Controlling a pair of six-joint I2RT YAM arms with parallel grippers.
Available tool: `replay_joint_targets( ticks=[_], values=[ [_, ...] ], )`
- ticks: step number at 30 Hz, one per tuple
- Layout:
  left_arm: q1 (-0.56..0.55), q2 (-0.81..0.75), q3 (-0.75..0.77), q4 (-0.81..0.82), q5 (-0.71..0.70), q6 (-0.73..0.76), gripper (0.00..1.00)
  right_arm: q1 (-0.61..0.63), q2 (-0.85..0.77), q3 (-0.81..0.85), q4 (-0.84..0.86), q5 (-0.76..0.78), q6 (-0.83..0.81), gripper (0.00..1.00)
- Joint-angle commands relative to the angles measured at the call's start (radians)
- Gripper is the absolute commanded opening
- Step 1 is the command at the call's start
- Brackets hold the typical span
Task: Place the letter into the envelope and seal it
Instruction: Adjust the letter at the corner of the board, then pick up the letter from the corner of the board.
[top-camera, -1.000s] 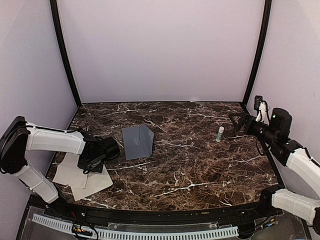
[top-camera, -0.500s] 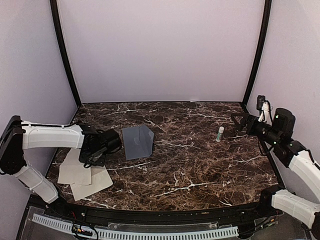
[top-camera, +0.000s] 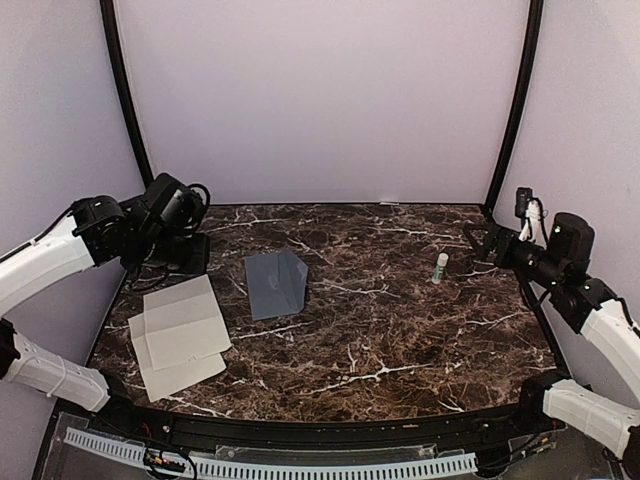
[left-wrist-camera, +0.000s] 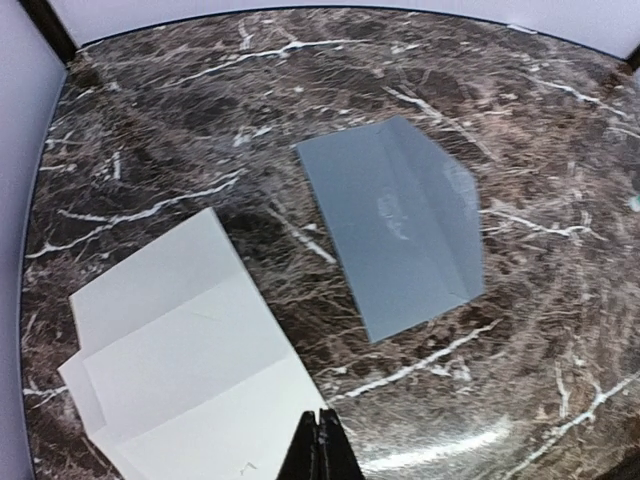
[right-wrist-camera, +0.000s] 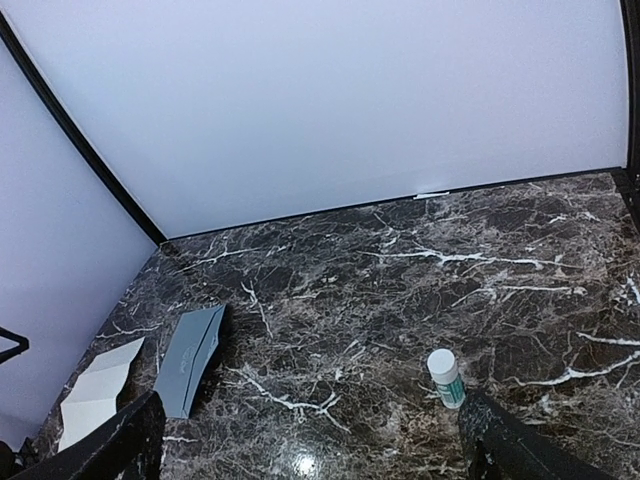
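The left pincer (left-wrist-camera: 320, 448) is pressed together, its two fingers meeting with nothing between them. It hangs above the back-left part of the tabletop (top-camera: 390, 340), clear of the paper below it. The right pincer (top-camera: 477, 245) is spread wide and holds nothing. It is held up over the right edge, pointing inward across the surface.

The envelope (top-camera: 275, 283) lies flat, left of centre, a slate-grey rectangle with its pointed flap along the right side. Whether the flap is shut cannot be told. The letter (top-camera: 180, 335) is outside the envelope. It lies on the tabletop to the front-left of the envelope, near it but apart from it. It is cream paper with fold creases, lying flat in overlapping layers, one corner jutting out at the near left.

A small white tube with a green band (top-camera: 441, 267) stands upright near the right side, well apart from the envelope and close to the right pincer.

The tabletop is dark brown marble with white veins and a glossy sheen. Pale lilac walls (top-camera: 320, 100) enclose it at the back and sides, with black posts (top-camera: 125, 110) rising at the rear corners.
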Motion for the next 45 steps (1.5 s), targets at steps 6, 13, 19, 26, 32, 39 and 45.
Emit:
replay_joint_targets(
  ticks=[6, 13, 19, 26, 32, 39, 45],
  values=[
    [-0.004, -0.097, -0.093, 0.074, 0.095, 0.008, 0.24, 0.008, -0.002, -0.014, 0.003, -0.032, 0.018, 0.99],
    [0.073, -0.086, -0.316, 0.272, 0.074, -0.122, 0.73, 0.008, -0.021, -0.035, -0.009, -0.04, 0.049, 0.99],
    [0.383, -0.376, -0.667, 0.606, 0.4, -0.201, 0.85, 0.008, -0.028, -0.025, -0.071, -0.029, 0.013, 0.99],
    [0.718, -0.472, -0.837, 0.661, 0.696, -0.161, 0.92, 0.008, 0.007, -0.05, -0.011, -0.06, 0.024, 0.99],
    [0.928, -0.459, -0.892, 0.692, 0.769, -0.125, 0.92, 0.008, 0.008, -0.042, -0.007, -0.053, 0.021, 0.99],
    [0.963, -0.504, -0.963, 0.691, 0.678, -0.168, 0.93, 0.008, -0.006, -0.043, -0.015, -0.03, 0.016, 0.99],
    [0.964, -0.554, -1.014, 0.665, 0.656, -0.219, 0.83, 0.008, 0.025, -0.041, 0.0, -0.043, 0.012, 0.99]
  ],
)
